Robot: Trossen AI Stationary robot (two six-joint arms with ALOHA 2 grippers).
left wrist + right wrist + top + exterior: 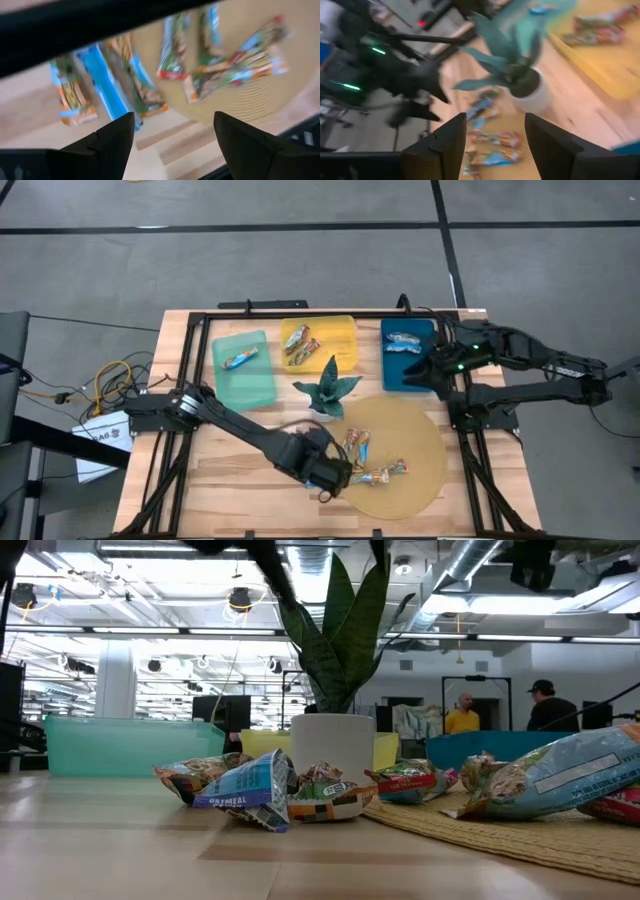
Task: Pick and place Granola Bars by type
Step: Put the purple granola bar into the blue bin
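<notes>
Left gripper (335, 477) hangs with its fingers spread wide and nothing between them, some way above the left edge of the round woven mat (420, 470), right by the loose granola bars (378, 474). At least seven bars lie there, half on the mat and half on the wooden table (240, 480); the exact count is hard to make out where they overlap. Three trays stand in a row at the far side: the green tray (245, 380) holds one bar, the yellow tray (335, 335) holds two, and the blue tray (392, 370) holds two. One potted plant (327, 392) stands between the trays and the mat. Right gripper (418, 376) hovers at the blue tray's near end, fingers apart and empty.
</notes>
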